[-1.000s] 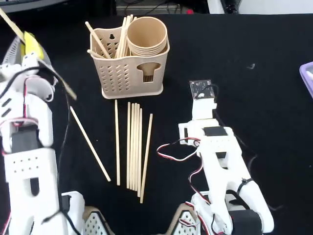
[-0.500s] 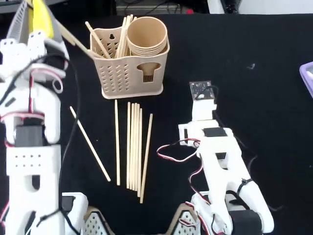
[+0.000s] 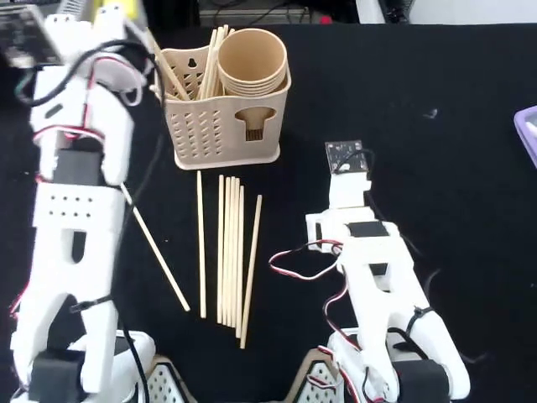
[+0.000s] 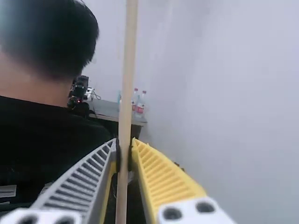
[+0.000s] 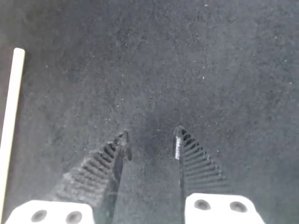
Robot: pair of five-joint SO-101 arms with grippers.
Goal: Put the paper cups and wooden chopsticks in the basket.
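While our left tool (image 4: 124, 156) pinches one chopstick (image 4: 127, 70) beside the basket (image 3: 222, 134), we see paper cups (image 3: 252, 59) stacked inside it and loose chopsticks (image 3: 228, 252) in front of it (right tool (image 5: 150, 142) spread over the surface (image 3: 436, 168)).

Light falls evenly from above in the high view. The black counter (image 3: 453, 168) swallows it, so hardly any shadow shows under the loose chopsticks (image 3: 228, 252), which stand out pale. The white shell of the left arm (image 3: 74, 210) is bright, close to glare. The paper cups (image 3: 252, 59) are shaded inside, as are the slots of the basket (image 3: 220, 126). Behind the left hand (image 4: 123, 151) and its clamped chopstick (image 4: 126, 93), a pale wall (image 4: 233, 93) glows hazily. Around the right hand (image 5: 150, 142) the scene is dim and grainy, one dark finger (image 5: 100, 172) melting into the cloth.
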